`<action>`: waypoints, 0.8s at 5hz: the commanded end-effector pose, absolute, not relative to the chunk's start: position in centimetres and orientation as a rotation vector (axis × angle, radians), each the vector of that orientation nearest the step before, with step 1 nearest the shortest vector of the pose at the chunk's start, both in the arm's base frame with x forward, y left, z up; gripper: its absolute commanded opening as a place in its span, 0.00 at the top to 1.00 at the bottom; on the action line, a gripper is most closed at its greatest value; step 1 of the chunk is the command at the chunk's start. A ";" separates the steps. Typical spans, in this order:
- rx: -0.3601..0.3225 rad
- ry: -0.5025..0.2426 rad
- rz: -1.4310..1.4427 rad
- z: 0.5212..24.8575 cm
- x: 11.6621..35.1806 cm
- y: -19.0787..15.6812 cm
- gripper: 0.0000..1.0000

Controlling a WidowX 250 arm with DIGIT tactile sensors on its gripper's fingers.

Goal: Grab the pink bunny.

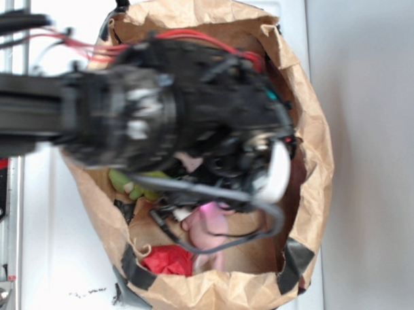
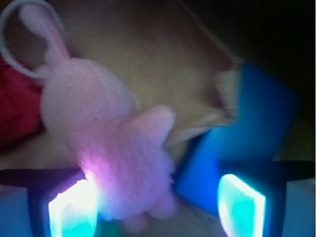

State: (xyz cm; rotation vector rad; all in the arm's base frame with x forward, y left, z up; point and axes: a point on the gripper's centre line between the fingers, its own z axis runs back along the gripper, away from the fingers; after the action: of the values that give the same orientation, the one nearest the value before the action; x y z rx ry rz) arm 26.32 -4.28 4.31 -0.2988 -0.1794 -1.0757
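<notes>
Pink bunny [image 2: 106,148] inside paper bag [image 1: 310,118], long axis slanting from upper left to lower middle, leaned against left finger [image 2: 74,210] (right one apart). Gripper [image 2: 158,207] spread wide, pinching nothing.

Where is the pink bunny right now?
The pink bunny lies inside the brown paper bag, beside the red lump. In the wrist view it sits left of centre, against the open gripper's left finger.
</notes>
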 end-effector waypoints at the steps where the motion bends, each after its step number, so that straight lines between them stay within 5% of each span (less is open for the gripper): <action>1: -0.363 -0.298 -1.110 8.6 25.0 -4.8 0.00; 2: -0.350 -0.308 -1.112 8.6 24.7 -4.7 0.00; 4: -0.196 -0.291 -1.096 5.7 27.2 -5.2 0.00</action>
State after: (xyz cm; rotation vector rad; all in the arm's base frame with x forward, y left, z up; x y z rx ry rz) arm 26.90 -4.52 4.36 -0.2231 -0.2505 -1.0861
